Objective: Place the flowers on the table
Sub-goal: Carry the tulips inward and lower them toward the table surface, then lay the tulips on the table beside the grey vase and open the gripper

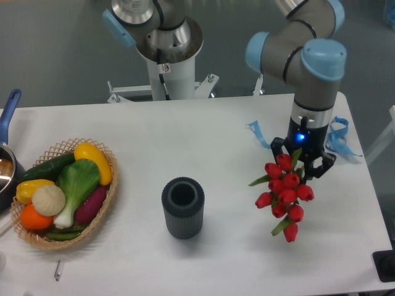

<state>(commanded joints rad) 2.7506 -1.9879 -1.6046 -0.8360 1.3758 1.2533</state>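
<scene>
The flowers (284, 192), a bunch of red tulips with green leaves, hang at the right side of the white table (203, 142). My gripper (302, 161) points down over the top of the bunch, and its fingers stand on either side of the stems. It appears shut on the bunch, with the stems hidden behind the blooms. The blooms point toward the front edge. I cannot tell whether the lowest blooms touch the tabletop. The dark ribbed vase (182, 208) stands upright and empty to the left of the flowers.
A wicker basket (65, 192) of colourful vegetables sits at the left. A pot with a blue handle (7, 123) is at the far left edge. Blue ribbon (336, 139) lies behind the gripper. A small metal object (57, 269) lies near the front left.
</scene>
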